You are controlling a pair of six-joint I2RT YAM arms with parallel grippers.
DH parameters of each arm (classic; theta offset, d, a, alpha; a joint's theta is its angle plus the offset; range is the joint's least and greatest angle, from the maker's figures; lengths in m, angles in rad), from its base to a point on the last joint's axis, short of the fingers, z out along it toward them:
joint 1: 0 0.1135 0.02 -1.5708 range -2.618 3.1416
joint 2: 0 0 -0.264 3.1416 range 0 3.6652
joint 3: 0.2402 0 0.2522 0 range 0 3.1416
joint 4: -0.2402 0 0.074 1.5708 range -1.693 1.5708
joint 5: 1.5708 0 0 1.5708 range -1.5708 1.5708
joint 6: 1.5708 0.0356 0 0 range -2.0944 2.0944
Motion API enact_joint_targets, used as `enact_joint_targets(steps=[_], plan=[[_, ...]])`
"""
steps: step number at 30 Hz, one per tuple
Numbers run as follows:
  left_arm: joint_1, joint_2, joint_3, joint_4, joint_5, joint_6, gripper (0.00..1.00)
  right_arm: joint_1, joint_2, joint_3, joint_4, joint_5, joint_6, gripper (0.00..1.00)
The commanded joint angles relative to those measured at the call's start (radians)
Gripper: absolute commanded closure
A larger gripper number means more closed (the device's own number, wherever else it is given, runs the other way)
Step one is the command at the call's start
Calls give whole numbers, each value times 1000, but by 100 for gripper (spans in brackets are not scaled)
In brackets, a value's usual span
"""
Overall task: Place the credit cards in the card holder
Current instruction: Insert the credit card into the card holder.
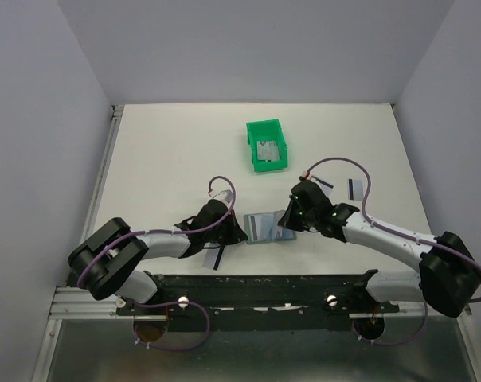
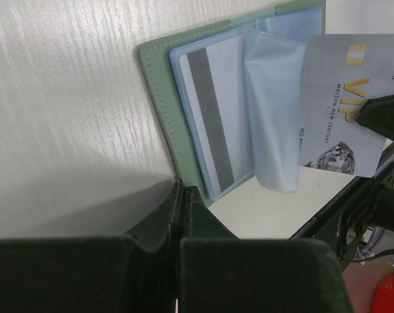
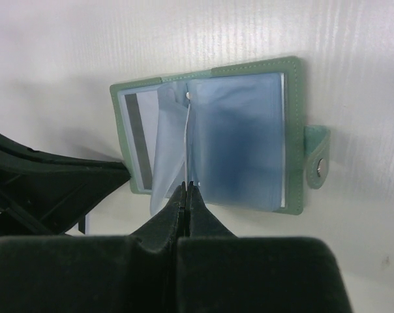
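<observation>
The card holder (image 1: 260, 228) lies open on the tabletop (image 1: 169, 151) between both arms; the right tool (image 3: 186, 188) pinches a credit card (image 2: 340, 104) over its pockets, the left tool (image 2: 182, 190) closed tight at its corner

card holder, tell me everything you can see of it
The card holder lies open and flat on the white table, between the two arms. Its cover looks like grey-green stitched leather, with a snap tab on one side; inside are pale blue clear sleeves. One sleeve holds a striped card; another stands raised. The shut left gripper touches one corner of the cover. The right gripper, shut on a silver credit card, has it edge-on among the sleeves.
</observation>
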Motion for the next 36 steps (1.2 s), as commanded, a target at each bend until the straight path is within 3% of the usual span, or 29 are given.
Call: enact_joint_targets(steps=[1, 6, 9, 13, 19, 24, 31, 36], plan=[[-6, 23, -8, -29, 12, 6, 100, -3, 41, 43, 113, -74, -25, 100], [-6, 9, -15, -35, 2, 3, 100, -4, 53, 12, 323, -267, -60, 100], [-6, -6, -17, -55, -14, 7, 100, -3, 27, -14, 366, -287, -74, 100], [-6, -23, -17, -78, -26, 12, 100, -26, 3, -20, 328, -246, -112, 100], [-7, -35, -15, -95, -38, 16, 100, -55, 19, 58, 126, -108, -206, 100], [-4, -37, -1, -122, -61, 21, 100, -99, 104, 149, 28, -150, -327, 100], [11, -34, 25, -151, -73, 33, 100, -165, 180, 241, 26, -152, -430, 100], [10, -20, 37, -150, -67, 29, 100, -164, 279, 284, 90, -47, -321, 100]])
